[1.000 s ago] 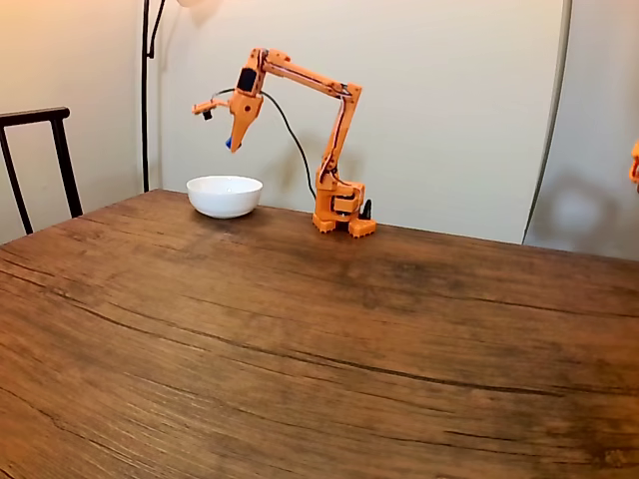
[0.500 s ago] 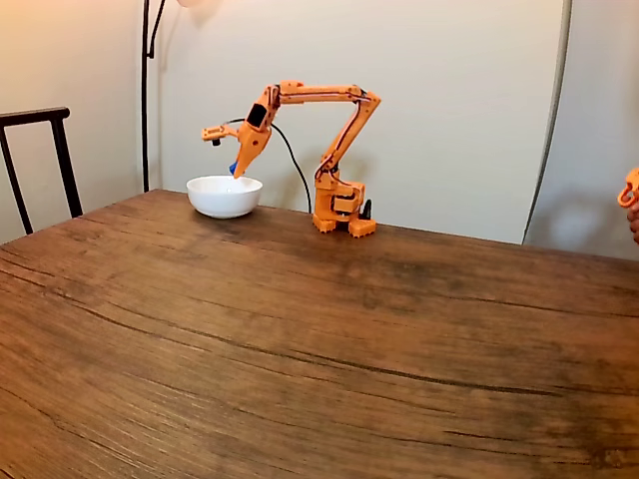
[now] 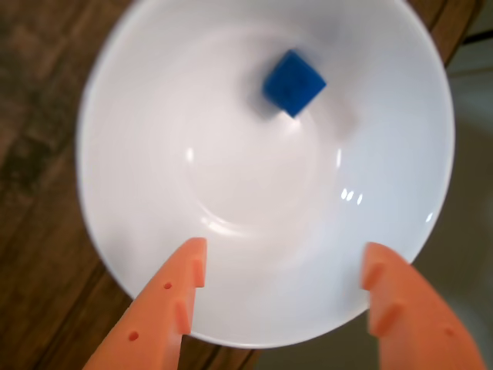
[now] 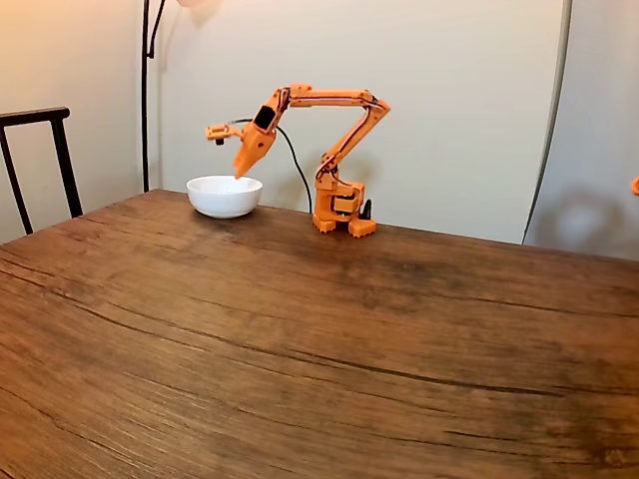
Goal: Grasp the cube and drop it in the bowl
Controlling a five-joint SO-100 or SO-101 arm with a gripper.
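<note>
Cube (image 3: 293, 82) in bowl (image 3: 139, 116), beyond parted gripper (image 3: 281, 266)

Blue cube (image 3: 293, 82) inside white bowl (image 3: 139, 116)

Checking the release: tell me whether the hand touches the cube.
Apart. In the wrist view the cube lies inside the bowl, well clear of the open hand.

Bowl (image 3: 139, 154): white, smooth, glossy, with light glints. Cube (image 3: 293, 82): blue, matt. Gripper (image 3: 285, 270) fingers: orange plastic, matt. Table (image 4: 300, 339): dark wood, pronounced grain, low sheen.
</note>
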